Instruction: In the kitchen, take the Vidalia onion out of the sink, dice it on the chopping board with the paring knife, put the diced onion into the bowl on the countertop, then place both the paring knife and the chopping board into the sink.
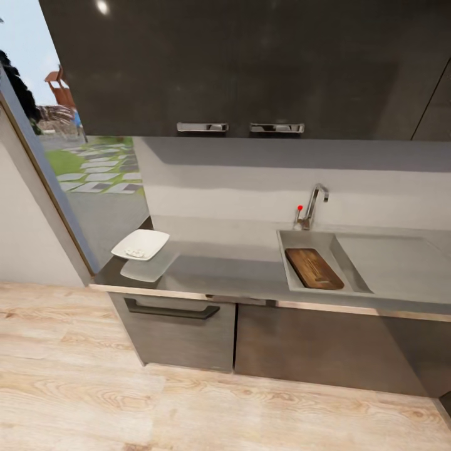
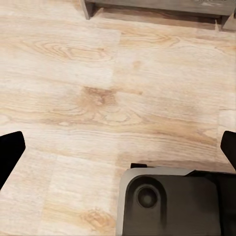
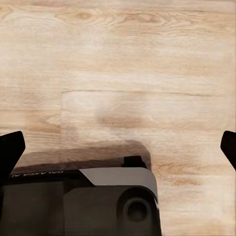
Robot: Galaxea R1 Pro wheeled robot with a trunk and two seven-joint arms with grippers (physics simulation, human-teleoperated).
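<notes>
The dark brown chopping board (image 1: 314, 268) lies inside the sink (image 1: 302, 239), under the chrome tap (image 1: 314, 208). At the left end of the countertop (image 1: 232, 266) sits the white bowl (image 1: 154, 237) with tiny pale onion bits (image 1: 134, 253) in it. The paring knife is out of view. In the left wrist view, my left gripper (image 2: 118, 150) is open over the wood floor, its dark fingertips (image 2: 10, 147) far apart. My right gripper (image 3: 118, 147) is open too, with its fingertips (image 3: 11, 147) spread above the floor and nothing between them.
Dark glossy wall cabinets (image 1: 250, 62) hang over the counter, and grey lower cabinets (image 1: 181, 329) stand beneath it. A window (image 1: 75, 150) is at the left. The robot's grey base (image 2: 167, 201) sits on the pale wood floor (image 1: 94, 388).
</notes>
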